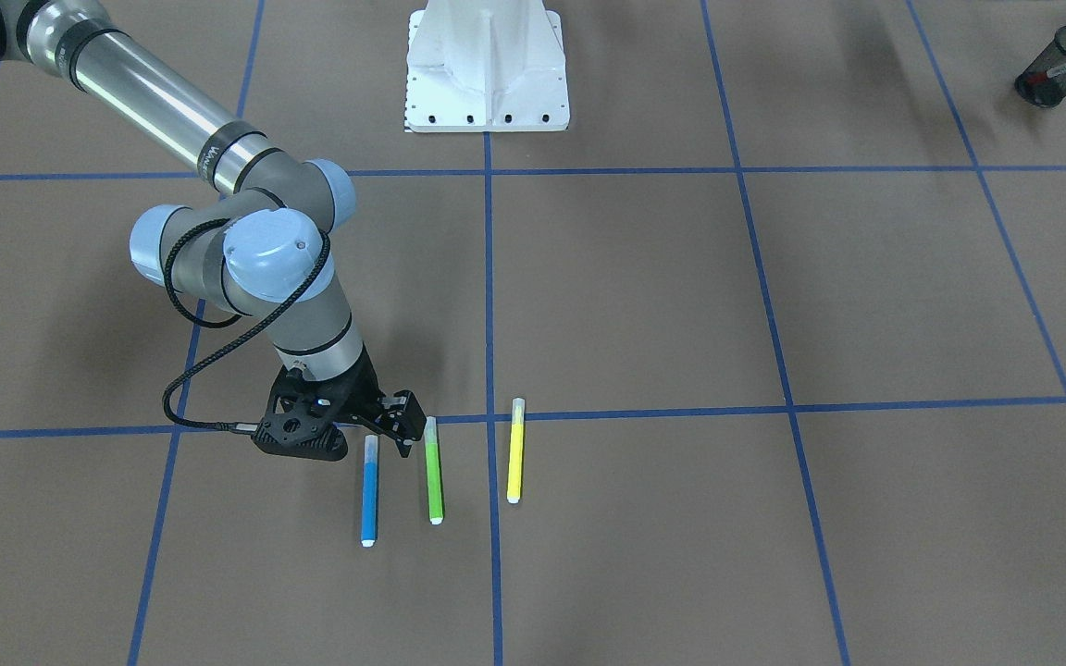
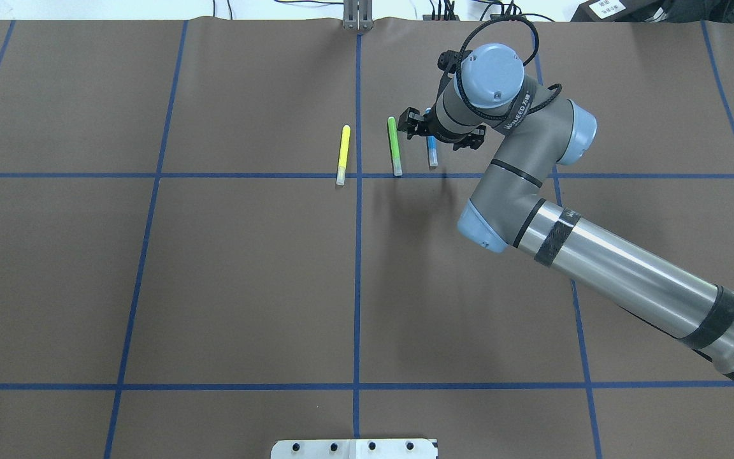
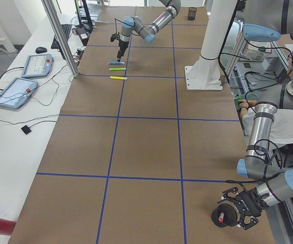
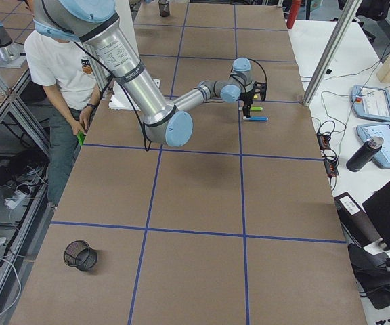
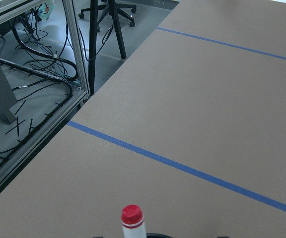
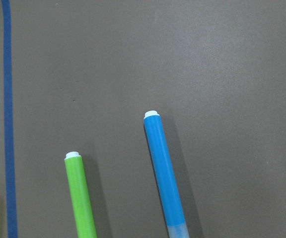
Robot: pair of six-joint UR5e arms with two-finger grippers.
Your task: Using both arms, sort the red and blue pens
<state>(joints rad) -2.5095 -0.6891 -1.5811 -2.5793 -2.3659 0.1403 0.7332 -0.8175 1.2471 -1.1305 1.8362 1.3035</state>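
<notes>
Close to my base, my left hand (image 3: 238,213) is open above the red-capped marker (image 5: 132,220) in a black mesh cup (image 1: 1051,67). Farther out, my right hand (image 2: 437,131) hangs open over the capped end of the blue marker (image 6: 165,178). It lies flat on the brown tabletop (image 2: 246,287), with a green marker (image 6: 81,198) just beside it and a yellow marker (image 1: 515,450) beyond. No lettering is legible.

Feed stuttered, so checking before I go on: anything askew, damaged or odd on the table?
Nothing stands out. The blue-barrelled marker, the green marker and the yellow marker lie flat, apart and roughly parallel on the brown table, none visibly damaged.
</notes>
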